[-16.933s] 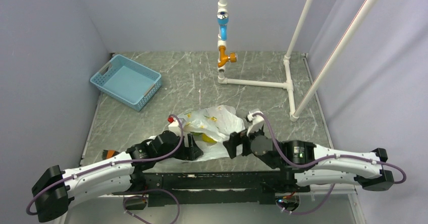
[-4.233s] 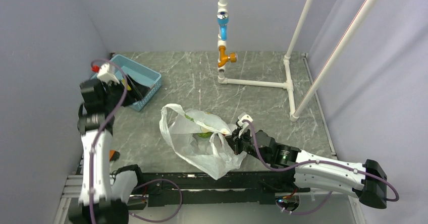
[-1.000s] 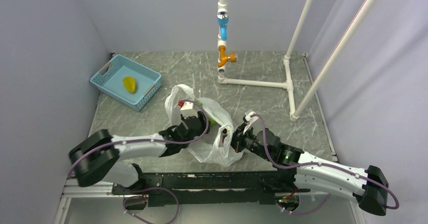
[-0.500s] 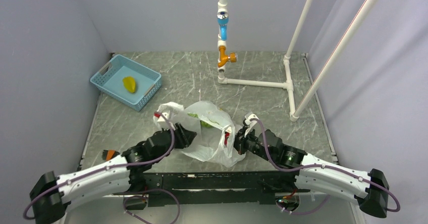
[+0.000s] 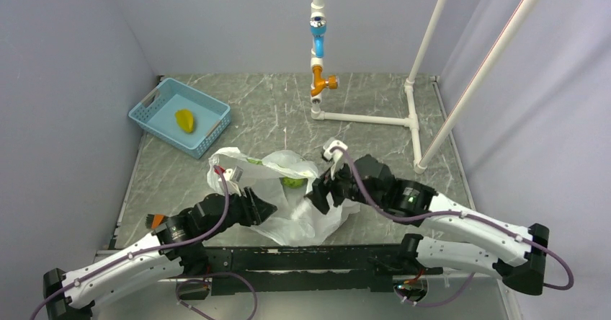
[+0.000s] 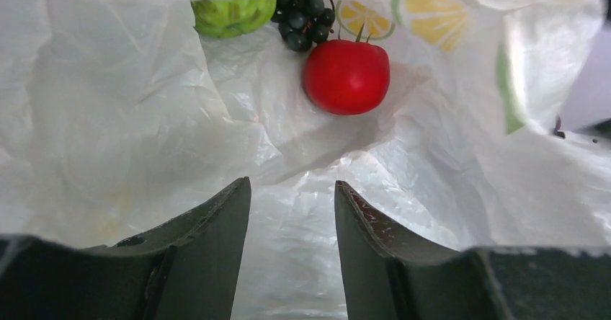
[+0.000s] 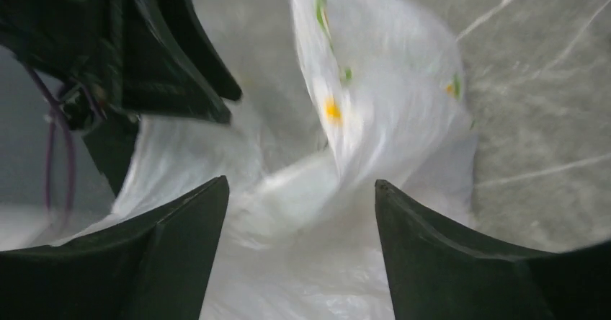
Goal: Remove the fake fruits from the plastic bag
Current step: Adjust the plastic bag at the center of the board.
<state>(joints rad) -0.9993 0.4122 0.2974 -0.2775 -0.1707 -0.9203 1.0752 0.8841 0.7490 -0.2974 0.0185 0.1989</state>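
left fingers [image 6: 209,248] and right fingers [image 7: 173,262] are released, and the left, inside the crinkly white plastic bag [image 6: 108,118], should next grasp the glossy red round fruit [image 6: 346,76].

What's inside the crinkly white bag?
Inside the plastic bag, the left wrist view shows a red round fruit, a dark bunch and part of a green fruit. Crumpled film hides anything deeper.

White translucent plastic bag [image 6: 108,118] printed with yellow-green citrus slices, red fruit [image 6: 346,76], green fruit [image 6: 232,15], purple-black grape bunch [image 6: 304,21], yellow fruit [image 5: 185,120], blue lattice basket [image 5: 164,111]
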